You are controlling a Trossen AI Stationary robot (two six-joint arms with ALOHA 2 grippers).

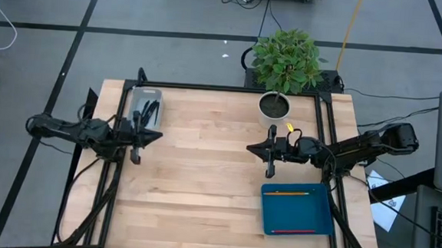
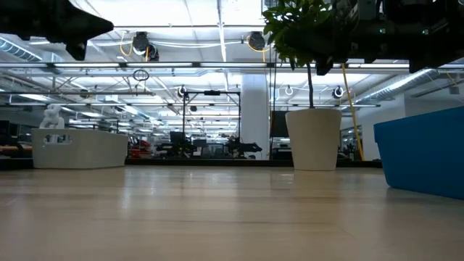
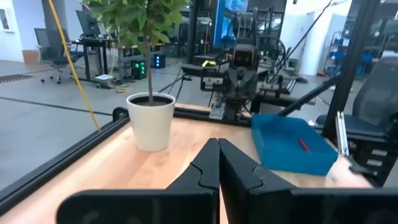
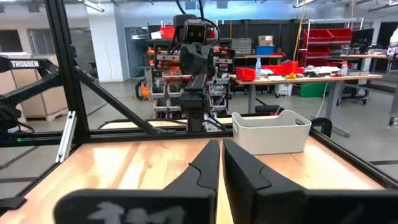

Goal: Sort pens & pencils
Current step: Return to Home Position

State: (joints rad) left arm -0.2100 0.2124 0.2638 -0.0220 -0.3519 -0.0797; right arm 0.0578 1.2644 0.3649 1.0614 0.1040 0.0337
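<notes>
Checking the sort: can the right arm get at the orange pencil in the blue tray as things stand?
Probably yes. The right gripper, shut, hangs near the blue tray, where the orange pencil lies uncovered; nothing stands between.

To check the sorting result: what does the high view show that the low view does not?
Only the high view: pens inside the white bin, an orange pencil and a red pencil in the blue tray, the whole arms, left gripper beside that bin, right gripper near the plant pot. Only the low view: the hall behind. Both: bin, tray, pot, side-on with contents hidden in the low view.
</notes>
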